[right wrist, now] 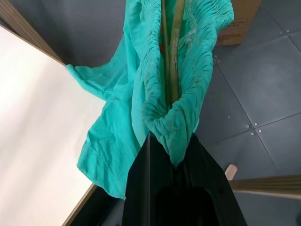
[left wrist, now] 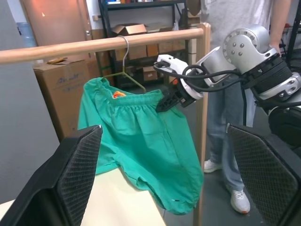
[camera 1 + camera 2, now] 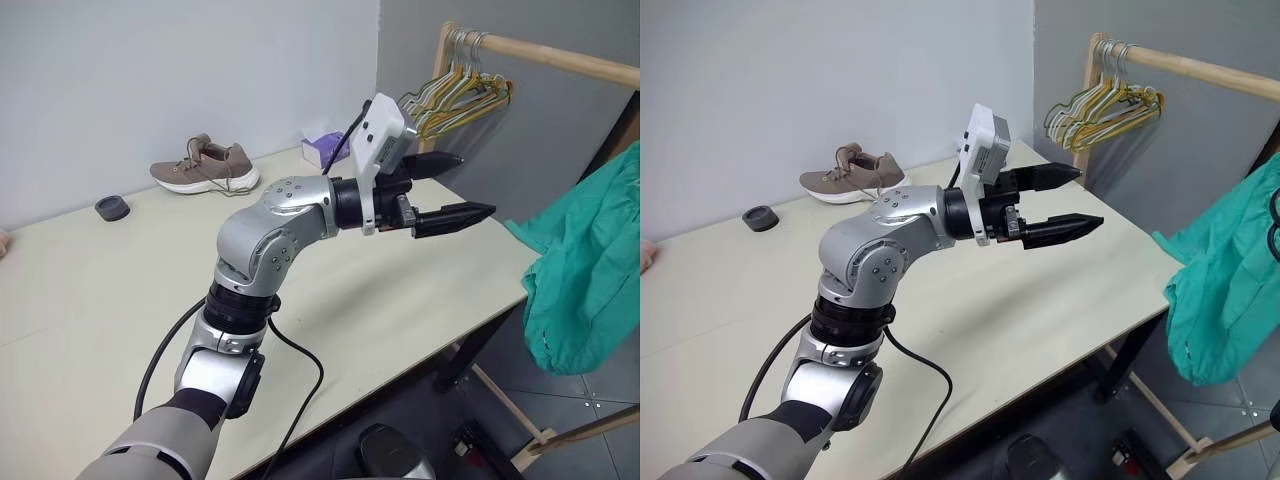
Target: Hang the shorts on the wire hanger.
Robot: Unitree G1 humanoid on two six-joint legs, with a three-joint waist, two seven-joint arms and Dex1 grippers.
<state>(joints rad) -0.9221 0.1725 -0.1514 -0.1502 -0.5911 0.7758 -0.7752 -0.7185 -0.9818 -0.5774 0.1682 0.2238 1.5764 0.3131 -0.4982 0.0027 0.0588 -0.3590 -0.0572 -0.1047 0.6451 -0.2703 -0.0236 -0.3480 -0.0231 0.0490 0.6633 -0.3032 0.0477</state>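
Note:
The teal shorts (image 2: 146, 136) hang off the table's right end, below a wooden rail (image 2: 94, 45). The thin wire hanger (image 2: 133, 79) hooks over that rail, and its green wire (image 1: 172, 61) runs inside the gathered waistband. My right gripper (image 1: 175, 157) is shut on the waistband's end; the left wrist view shows it (image 2: 165, 103) pinching the fabric. My left gripper (image 3: 477, 184) is open and empty, held level above the table and pointing at the shorts (image 3: 585, 270), a good gap short of them.
On the cream table (image 3: 400, 300) lie a brown shoe (image 3: 205, 168), a small black disc (image 3: 113, 208) and a purple tissue box (image 3: 325, 148). Bunched hangers (image 3: 462, 92) hang at the rail's far end. A person (image 2: 230, 117) stands behind the rail, beside cardboard boxes (image 2: 56, 80).

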